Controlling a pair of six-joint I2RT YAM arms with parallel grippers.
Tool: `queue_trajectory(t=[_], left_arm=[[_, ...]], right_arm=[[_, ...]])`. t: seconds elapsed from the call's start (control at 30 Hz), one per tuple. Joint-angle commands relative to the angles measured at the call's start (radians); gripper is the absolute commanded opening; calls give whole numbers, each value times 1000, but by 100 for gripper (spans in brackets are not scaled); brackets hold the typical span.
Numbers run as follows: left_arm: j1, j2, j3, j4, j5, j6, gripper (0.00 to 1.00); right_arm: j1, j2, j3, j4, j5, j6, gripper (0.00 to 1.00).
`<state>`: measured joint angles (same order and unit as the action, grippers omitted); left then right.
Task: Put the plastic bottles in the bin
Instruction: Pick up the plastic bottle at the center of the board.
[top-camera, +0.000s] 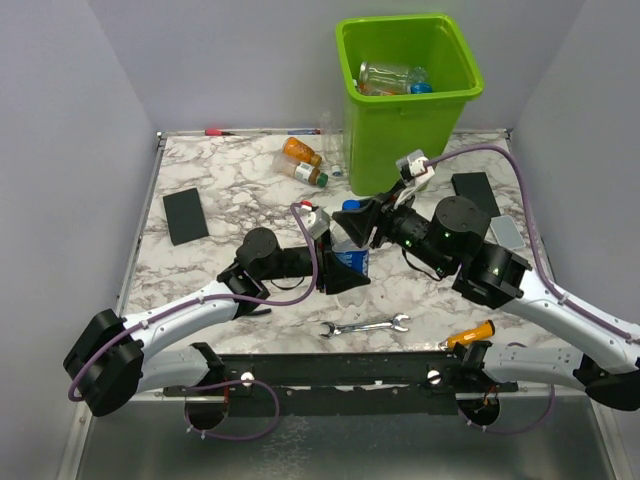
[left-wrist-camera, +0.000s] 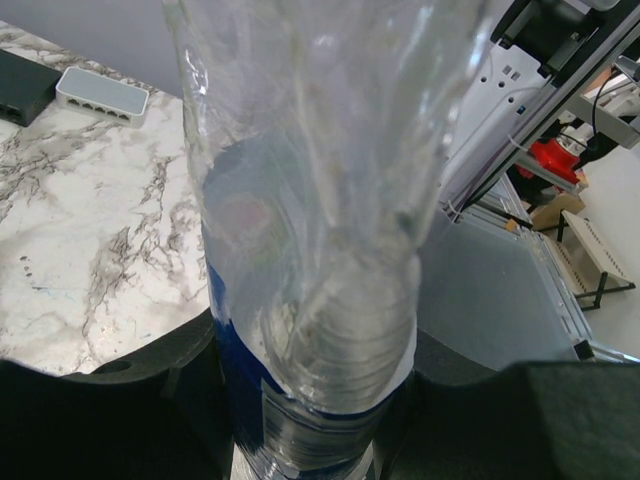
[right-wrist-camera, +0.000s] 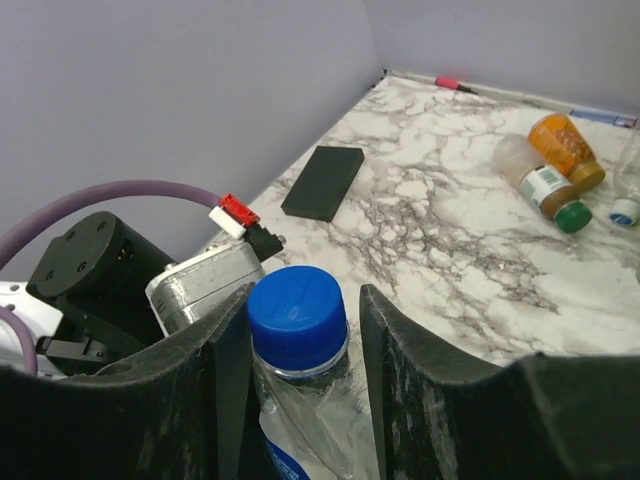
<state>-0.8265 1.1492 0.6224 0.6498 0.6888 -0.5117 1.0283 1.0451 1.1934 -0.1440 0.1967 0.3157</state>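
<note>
**Blue-capped bottle (right-wrist-camera: 297, 318) shared by two pincers at mid-table**

Its crumpled clear body, wrapped in a blue label, stands roughly upright at the middle of the marble table (top-camera: 220, 190), on the near side of the lime-green bin (top-camera: 405, 140). The left gripper (left-wrist-camera: 312, 400) is clamped on the lower body at the label band, with a black finger pressed against each side. The right gripper (right-wrist-camera: 303, 305) brackets the cap from the side (one finger close beside it on each side). I cannot tell whether those fingers pinch the cap or leave a sliver of slack.

This looks like a handover, with the right arm taking the bottle at its top to carry it to the bin at the far right. The cap and neck are the stiff part, while the thin crushed wall will flex, so the right pincer should seat squarely there before the left lets go. The left should then open wide and back off toward the near left without dragging the label.

The bin is tall, so the lift should clear its rim before the bottle is released over the opening, where a few bottles (top-camera: 385, 78) already lie. An orange bottle (top-camera: 300, 151) and a green-capped bottle (top-camera: 308, 172) wait at the far side, left of the bin. The wrench (top-camera: 368, 326) and screwdriver (top-camera: 470, 335) near the front edge are best left alone.
</note>
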Motion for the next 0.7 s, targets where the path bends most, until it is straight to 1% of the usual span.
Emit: queue_trajectory(t=[0.0, 0.03, 0.07, 0.1, 0.13, 0.23, 0.27, 0.33, 0.4, 0.47, 0.53, 0.57, 0.67], left_arm=[[2, -15, -7, 14, 8, 14, 18], [2, -16, -7, 14, 5, 15, 18], [1, -18, -8, 13, 3, 17, 19], [1, -19, -9, 13, 1, 19, 22], [2, -23, -12, 11, -6, 21, 30], [1, -44, -22, 5, -51, 29, 85], [2, -57, -29, 2, -77, 35, 98], [0, -96, -47, -12, -156, 55, 99], [-2, -151, -68, -30, -281, 90, 99], [-4, -212, -91, -48, -407, 124, 99], [-6, -272, -114, -58, -527, 147, 99], [-7, -294, -124, -60, -575, 157, 99], [-9, -336, -147, -61, -671, 181, 99]], right_arm=[[3, 0, 16, -60, 25, 16, 42], [3, -4, 14, -58, 29, 16, 32], [3, -9, 12, -54, 30, 16, 25], [3, -13, 9, -49, 30, 16, 8], [4, -16, 8, -48, 35, 17, 1], [3, -32, 10, -40, 48, 3, 0], [3, -37, 20, -42, 59, -18, 0], [4, -47, 74, -57, 107, -80, 0], [5, -51, 160, -66, 199, -172, 0], [4, -48, 255, -13, 317, -289, 0], [3, -31, 323, 135, 445, -447, 0], [3, -21, 341, 248, 488, -529, 0], [3, 16, 344, 667, 509, -774, 0]])
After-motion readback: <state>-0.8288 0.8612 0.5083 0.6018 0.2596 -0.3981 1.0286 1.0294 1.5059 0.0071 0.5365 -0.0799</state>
